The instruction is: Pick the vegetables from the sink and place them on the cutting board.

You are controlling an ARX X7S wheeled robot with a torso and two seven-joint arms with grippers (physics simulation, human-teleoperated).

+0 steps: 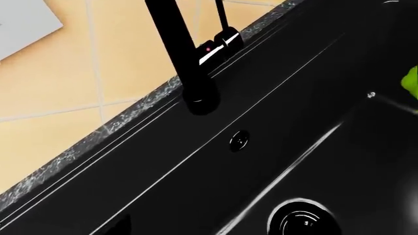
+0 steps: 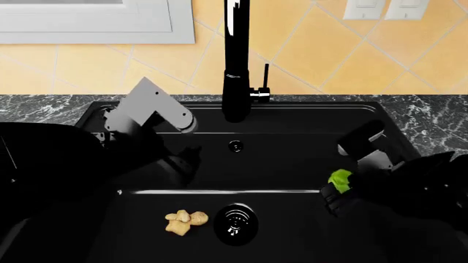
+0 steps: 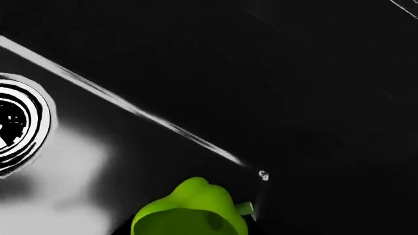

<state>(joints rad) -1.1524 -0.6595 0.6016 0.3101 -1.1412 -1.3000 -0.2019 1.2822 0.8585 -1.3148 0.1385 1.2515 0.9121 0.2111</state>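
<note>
The lime-green bell pepper (image 2: 340, 179) hangs above the floor of the black sink (image 2: 292, 159), near its right wall. My right gripper (image 2: 341, 192) is closed around it; its dark fingers barely show. In the right wrist view the pepper (image 3: 193, 210) fills the near edge. Its edge also shows in the left wrist view (image 1: 410, 81). The tan ginger root (image 2: 185, 222) lies on the sink floor left of the drain (image 2: 235, 223). My left gripper (image 2: 187, 160) hovers over the sink's left half, above and behind the ginger; its jaws are lost against the black. The cutting board is out of view.
The tall black faucet (image 2: 235, 60) stands at the middle of the sink's back rim, with an overflow hole (image 2: 235, 146) below it. Grey marbled counter (image 2: 44, 107) flanks the sink. A tiled wall rises behind.
</note>
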